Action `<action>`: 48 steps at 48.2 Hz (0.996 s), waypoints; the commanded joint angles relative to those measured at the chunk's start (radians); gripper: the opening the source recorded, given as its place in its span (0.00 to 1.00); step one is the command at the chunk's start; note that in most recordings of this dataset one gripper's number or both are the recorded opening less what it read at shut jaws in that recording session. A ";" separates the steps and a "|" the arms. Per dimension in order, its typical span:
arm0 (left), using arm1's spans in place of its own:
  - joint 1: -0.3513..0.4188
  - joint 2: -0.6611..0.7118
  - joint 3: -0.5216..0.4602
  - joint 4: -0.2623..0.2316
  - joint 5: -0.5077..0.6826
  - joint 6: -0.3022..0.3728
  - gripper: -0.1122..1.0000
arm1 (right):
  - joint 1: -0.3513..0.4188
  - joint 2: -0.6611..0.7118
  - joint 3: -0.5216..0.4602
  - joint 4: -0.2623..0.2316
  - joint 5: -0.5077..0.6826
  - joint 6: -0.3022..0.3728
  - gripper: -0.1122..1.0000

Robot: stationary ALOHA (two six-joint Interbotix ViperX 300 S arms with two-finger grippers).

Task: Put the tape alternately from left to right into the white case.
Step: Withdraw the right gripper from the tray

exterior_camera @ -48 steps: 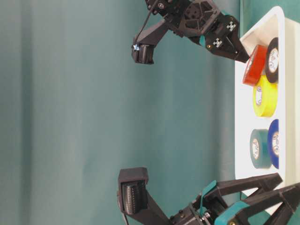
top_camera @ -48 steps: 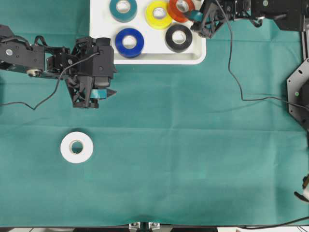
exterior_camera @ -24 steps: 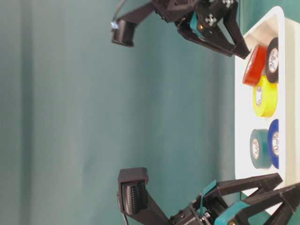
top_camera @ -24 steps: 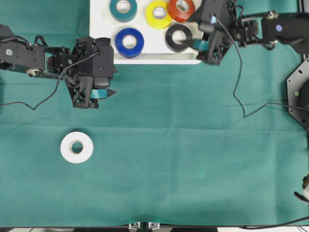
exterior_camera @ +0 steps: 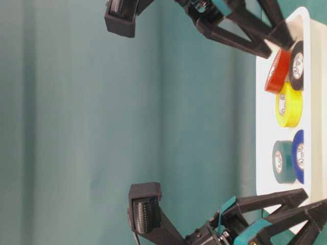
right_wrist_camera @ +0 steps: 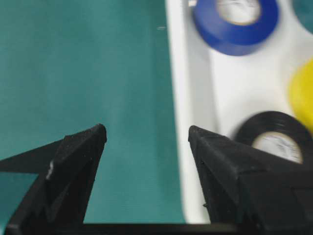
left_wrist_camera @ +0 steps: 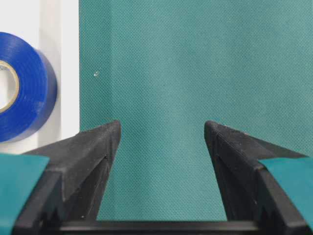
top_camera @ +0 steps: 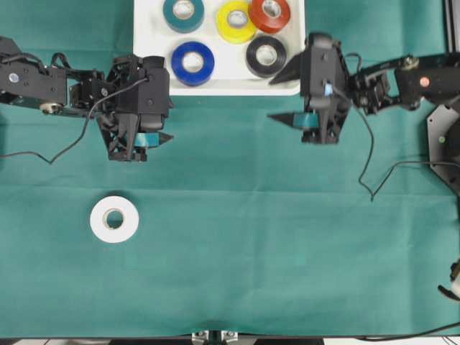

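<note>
The white case (top_camera: 215, 88) at the table's far edge holds teal (top_camera: 182, 13), yellow (top_camera: 236, 20), blue (top_camera: 192, 62) and black (top_camera: 266, 55) rolls of tape. An orange-red roll (top_camera: 269, 13) leans tilted on the yellow one. A white roll (top_camera: 114, 218) lies flat on the green cloth, near left. My left gripper (top_camera: 169, 115) hangs open and empty beside the case's near left corner, well back from the white roll. My right gripper (top_camera: 272, 99) is open and empty over the cloth at the case's near right corner (right_wrist_camera: 178, 98), close to the black roll (right_wrist_camera: 274, 134).
The green cloth (top_camera: 273, 237) covers the whole table. A black cable (top_camera: 366, 165) trails from the right arm across the cloth. Another cable (top_camera: 65, 147) loops from the left arm. A black mount (top_camera: 445, 136) stands at the right edge.
My right gripper has drawn back from the orange-red roll, out of the case, to the cloth just in front of it. The left arm and the white roll have not moved.
</note>
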 commanded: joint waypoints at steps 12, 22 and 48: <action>-0.003 -0.021 -0.014 -0.002 -0.008 0.000 0.96 | 0.092 -0.018 -0.008 0.005 -0.002 0.002 0.78; -0.002 -0.021 -0.012 -0.002 -0.008 0.000 0.96 | 0.112 -0.018 -0.006 0.005 -0.002 0.002 0.78; -0.026 -0.028 -0.008 -0.002 -0.005 -0.003 0.96 | 0.112 -0.018 0.000 0.005 0.005 0.002 0.78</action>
